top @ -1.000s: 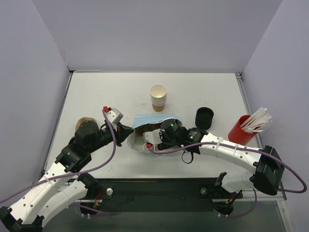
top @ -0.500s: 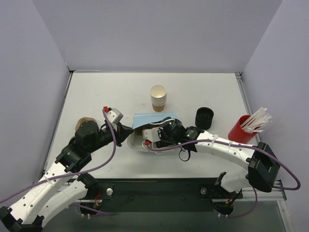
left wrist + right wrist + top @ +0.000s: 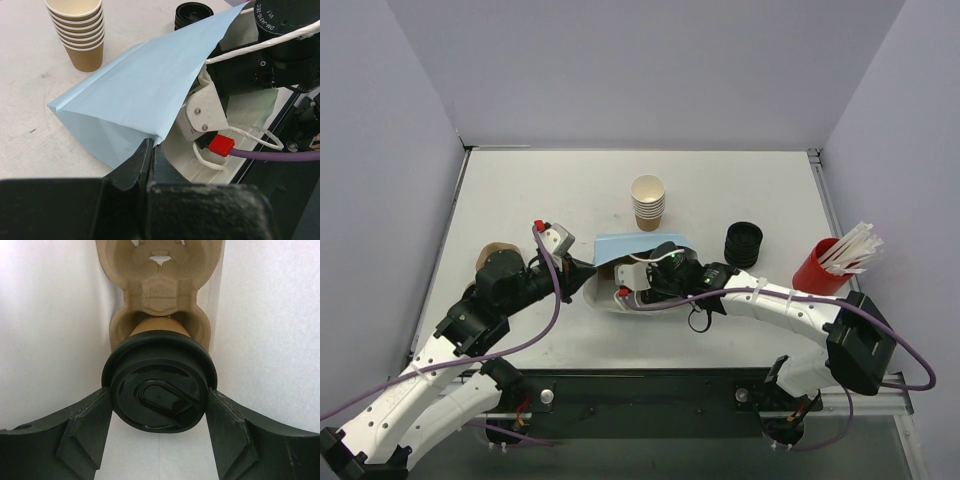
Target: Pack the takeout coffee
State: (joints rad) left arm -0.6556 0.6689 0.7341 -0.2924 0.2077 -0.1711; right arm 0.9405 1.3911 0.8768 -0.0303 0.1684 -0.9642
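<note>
The takeout coffee, a tan cup with a black lid, is inside a light blue paper bag standing upright at the table's middle. Its base points into a pocket of a brown pulp cup carrier deeper in the bag. My right gripper reaches in through the bag's mouth, its fingers pressed against both sides of the lid. My left gripper is shut on the left end of the bag's top edge. In the top view the bag hides the cup.
A stack of lidless tan cups stands behind the bag. A stack of black lids sits to its right, and a red cup of white sticks farther right. A brown object lies behind my left arm.
My right wrist has slid a little leftward, deeper into the bag's mouth. The left arm and the bag's held edge have stayed put.
</note>
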